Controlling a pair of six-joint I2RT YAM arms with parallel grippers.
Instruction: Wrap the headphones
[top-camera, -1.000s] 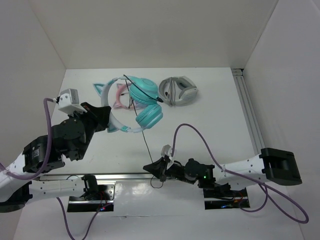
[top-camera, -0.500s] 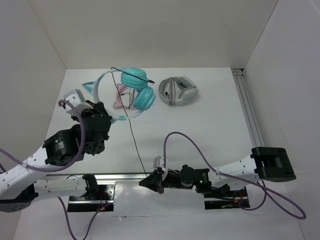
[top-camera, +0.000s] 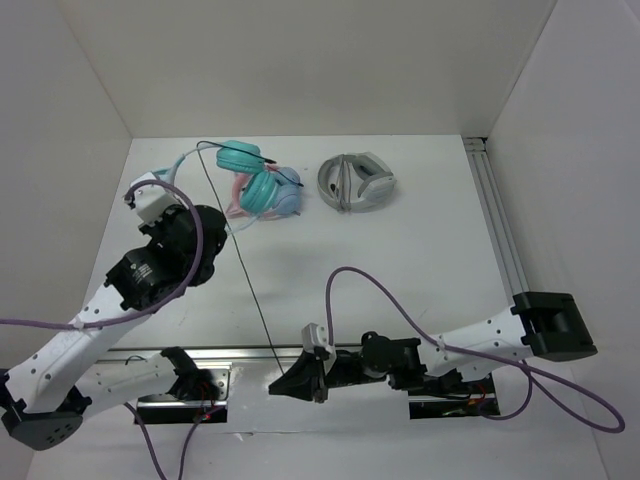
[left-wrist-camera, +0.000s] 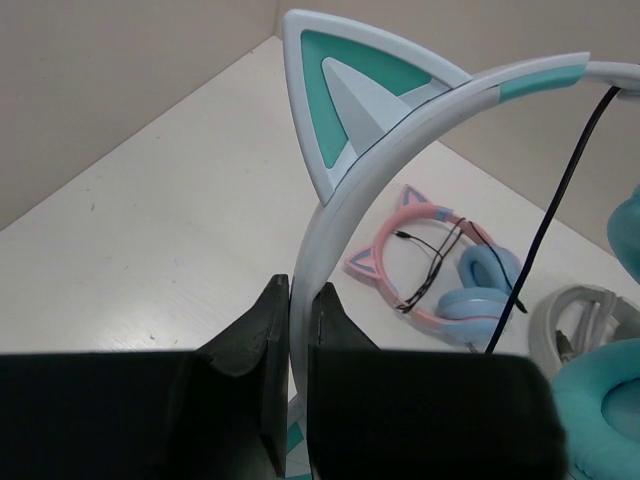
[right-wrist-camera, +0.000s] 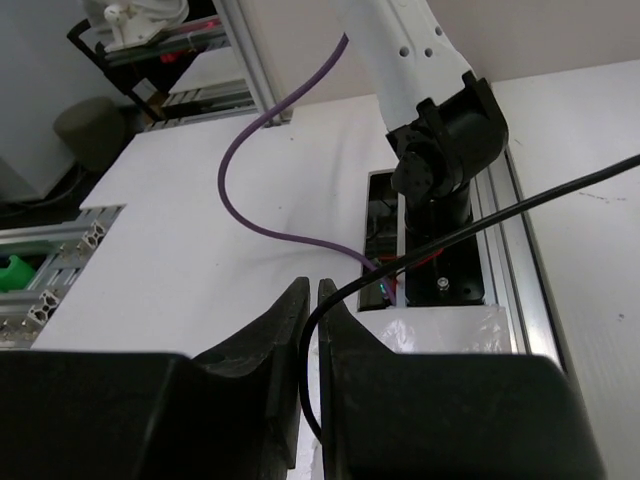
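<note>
The winding step looks in hand: the left claw (left-wrist-camera: 298, 300) is clamped on the headband (left-wrist-camera: 400, 110), holding the headphones (top-camera: 255, 180) up over the far-left bench (top-camera: 420, 260), while the right claw (right-wrist-camera: 312, 300) pinches the taut cable (top-camera: 240, 265), so the next move probably calls for looping that cable round the headband.

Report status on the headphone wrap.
Left gripper shut on headband of teal headphones. Right gripper pinching the cable, stretched straight from the headphones. Pink-and-blue headphones close by; grey pair apart.

top: overhead, far | wrists: close, looking forward | shared: cable (top-camera: 241, 265)
</note>
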